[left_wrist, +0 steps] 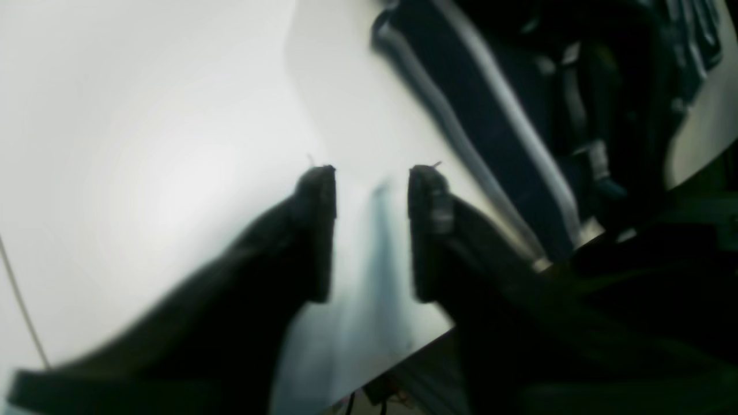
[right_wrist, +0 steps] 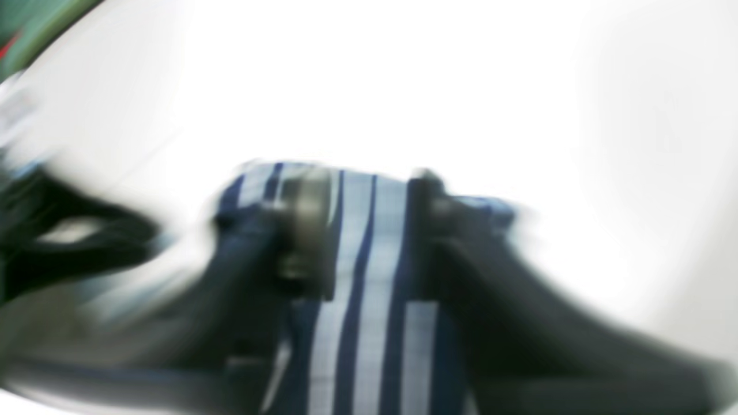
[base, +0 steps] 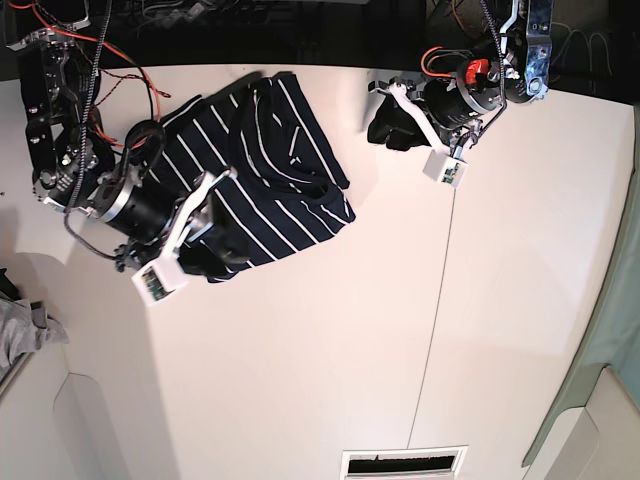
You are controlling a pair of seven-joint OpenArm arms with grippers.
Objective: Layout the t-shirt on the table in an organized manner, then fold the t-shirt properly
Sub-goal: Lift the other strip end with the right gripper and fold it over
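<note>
The navy white-striped t-shirt [base: 270, 160] lies bunched on the white table [base: 330, 340] at the back left. My right gripper [base: 215, 250] is at the shirt's near-left corner. In the right wrist view its fingers [right_wrist: 305, 230] stand apart with striped fabric [right_wrist: 369, 323] filling the gap. They do not pinch it yet. My left gripper [base: 385, 125] hovers to the right of the shirt. In its wrist view the left gripper [left_wrist: 372, 173] is open over bare table [left_wrist: 144, 144], with the shirt [left_wrist: 501, 132] off to the right.
A thin dark seam [base: 430, 330] runs down the table's right half. A small grey cloth [base: 22, 330] lies at the left edge. A slotted vent [base: 403, 462] sits at the near edge. Cables and arm bases line the back.
</note>
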